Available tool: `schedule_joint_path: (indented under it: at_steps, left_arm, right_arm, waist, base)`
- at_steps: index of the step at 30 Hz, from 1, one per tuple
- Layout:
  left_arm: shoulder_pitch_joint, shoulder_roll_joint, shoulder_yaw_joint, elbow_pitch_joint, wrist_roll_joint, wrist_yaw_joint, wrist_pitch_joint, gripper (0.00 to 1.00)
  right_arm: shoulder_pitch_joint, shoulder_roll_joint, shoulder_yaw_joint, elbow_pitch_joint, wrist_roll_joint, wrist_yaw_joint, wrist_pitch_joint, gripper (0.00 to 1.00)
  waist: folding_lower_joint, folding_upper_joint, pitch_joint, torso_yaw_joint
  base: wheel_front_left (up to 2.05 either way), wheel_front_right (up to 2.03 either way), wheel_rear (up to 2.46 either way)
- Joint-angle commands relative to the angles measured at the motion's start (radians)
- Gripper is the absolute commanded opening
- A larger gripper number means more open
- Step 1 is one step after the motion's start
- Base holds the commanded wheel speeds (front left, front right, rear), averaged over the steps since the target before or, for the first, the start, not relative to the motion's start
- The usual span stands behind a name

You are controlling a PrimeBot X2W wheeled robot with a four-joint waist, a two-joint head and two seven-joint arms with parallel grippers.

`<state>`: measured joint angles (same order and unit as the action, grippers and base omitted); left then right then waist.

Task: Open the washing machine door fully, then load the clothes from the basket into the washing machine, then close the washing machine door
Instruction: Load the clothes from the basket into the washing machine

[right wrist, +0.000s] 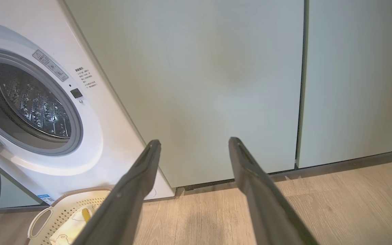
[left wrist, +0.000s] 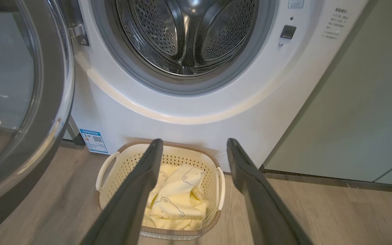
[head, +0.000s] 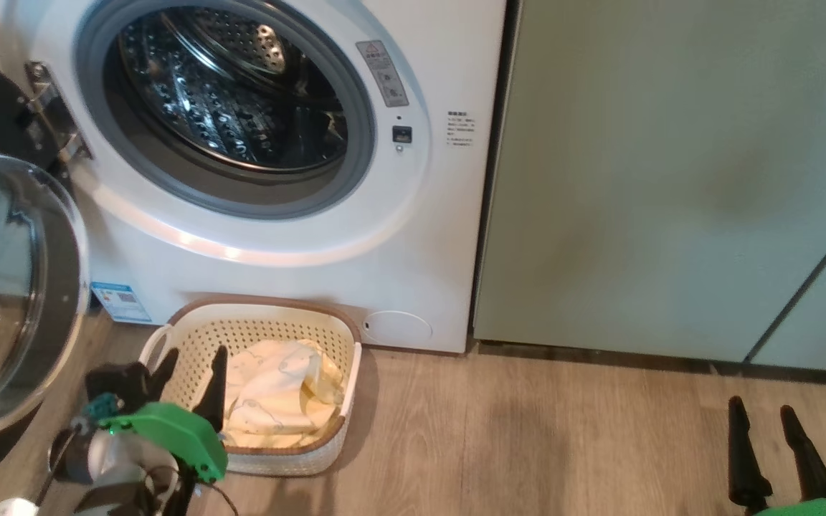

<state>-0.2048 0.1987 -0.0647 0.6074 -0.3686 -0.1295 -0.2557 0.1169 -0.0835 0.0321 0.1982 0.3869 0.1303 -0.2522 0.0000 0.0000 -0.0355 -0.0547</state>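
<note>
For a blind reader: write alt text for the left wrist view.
The left gripper, open, points at a cream basket of pale yellow clothes on the wood floor before the white washing machine, whose door stands swung open at left.

Head camera looks down on the washing machine (head: 277, 276) and basket (head: 262, 331); left wrist faces both, closer; right wrist faces cabinets (right wrist: 216, 85), machine at left

Soft even light; glare streaks the washing machine (head: 291, 279).
</note>
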Motion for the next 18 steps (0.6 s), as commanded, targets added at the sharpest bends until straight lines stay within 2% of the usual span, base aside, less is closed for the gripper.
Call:
schedule_joint_path:
  at_steps: [1,7,18]
  left_arm:
    - [-0.04,0.014,0.028,-0.001,0.001,-0.001,-0.006,1.0]
    - [-0.063,0.007,0.018,0.086,0.003,-0.001,-0.006,1.0]
    - [-0.182,0.009,0.013,0.292,0.003,-0.001,-0.006,1.0]
  right_arm:
    - [-0.049,-0.023,0.027,-0.037,0.003,0.0,-0.01,1.0]
    - [-0.06,-0.036,0.048,-0.044,0.011,0.0,-0.01,1.0]
    - [-0.143,-0.053,0.076,-0.055,0.023,0.0,-0.01,1.0]
  waist:
    - [0.0,0.0,0.017,-0.019]
    - [0.0,0.0,0.056,-0.057]
    - [0.0,0.0,0.229,-0.159]
  base:
    - [0.0,0.0,0.0]
    - [0.0,0.0,0.0]
    - [0.0,0.0,0.0]
